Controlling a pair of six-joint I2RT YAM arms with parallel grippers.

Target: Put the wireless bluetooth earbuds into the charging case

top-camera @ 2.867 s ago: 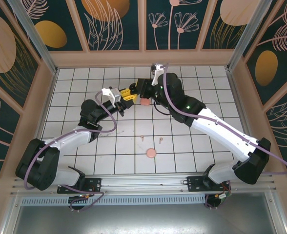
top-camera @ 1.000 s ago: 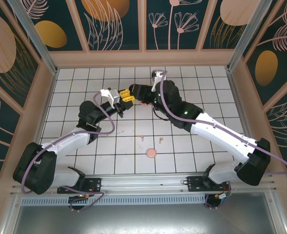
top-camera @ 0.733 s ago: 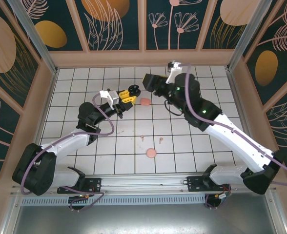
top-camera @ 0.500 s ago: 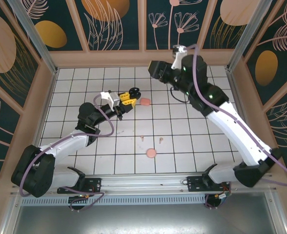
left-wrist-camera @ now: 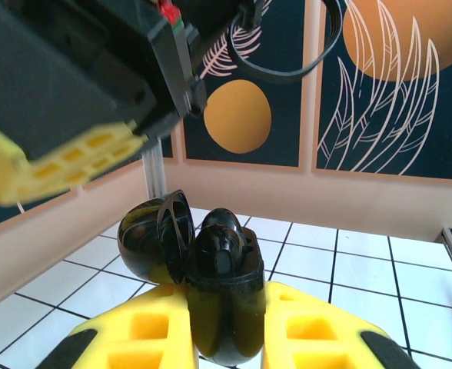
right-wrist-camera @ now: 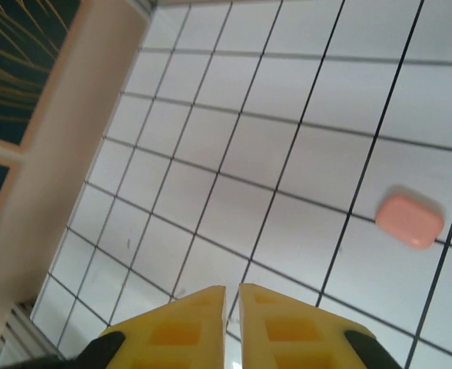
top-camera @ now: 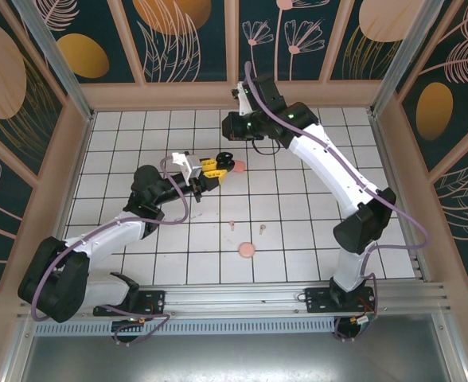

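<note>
Two earbuds (top-camera: 232, 224) lie loose near the centre of the table (top-camera: 321, 239), with a pink disc (top-camera: 246, 250) just nearer the front edge. Left gripper (top-camera: 216, 164) clamps an open black case (left-wrist-camera: 220, 300) toward the far edge, a pink case (right-wrist-camera: 410, 220) beside it. Right gripper (right-wrist-camera: 232, 296) is raised, jaws nearly together, empty.

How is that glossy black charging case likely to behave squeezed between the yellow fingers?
The black charging case looks glossy and rounded, so it may slip or twist between the left fingers. Its open lid seems hinged and could flap shut if jolted.
</note>
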